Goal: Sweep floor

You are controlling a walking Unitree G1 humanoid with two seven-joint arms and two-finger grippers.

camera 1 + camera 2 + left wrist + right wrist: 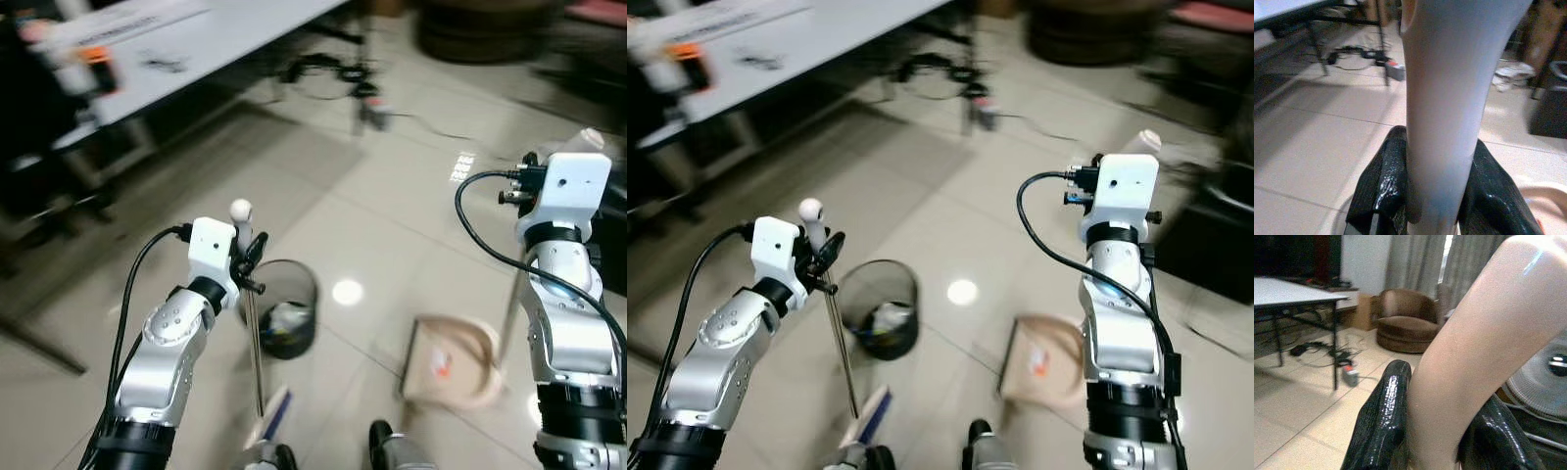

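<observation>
My left gripper [251,260] is shut on the thin broom handle [257,352], just under its white knob [240,209]. The broom head [270,419] rests on the tile floor near my feet. In the left wrist view the pale handle [1444,98] stands clamped between the black fingers [1381,191]. My right gripper [1442,431] is shut on the beige dustpan handle [1484,333], whose top [591,140] pokes up past the wrist. The beige dustpan [453,362] sits on the floor at the right, its pole [511,304] rising to that hand.
A black wire trash bin [284,308] with rubbish stands between broom and dustpan. A white table [196,39] with cables and a power strip [372,113] beneath lies ahead left. A brown armchair [1405,318] and a fan [1542,387] stand farther off.
</observation>
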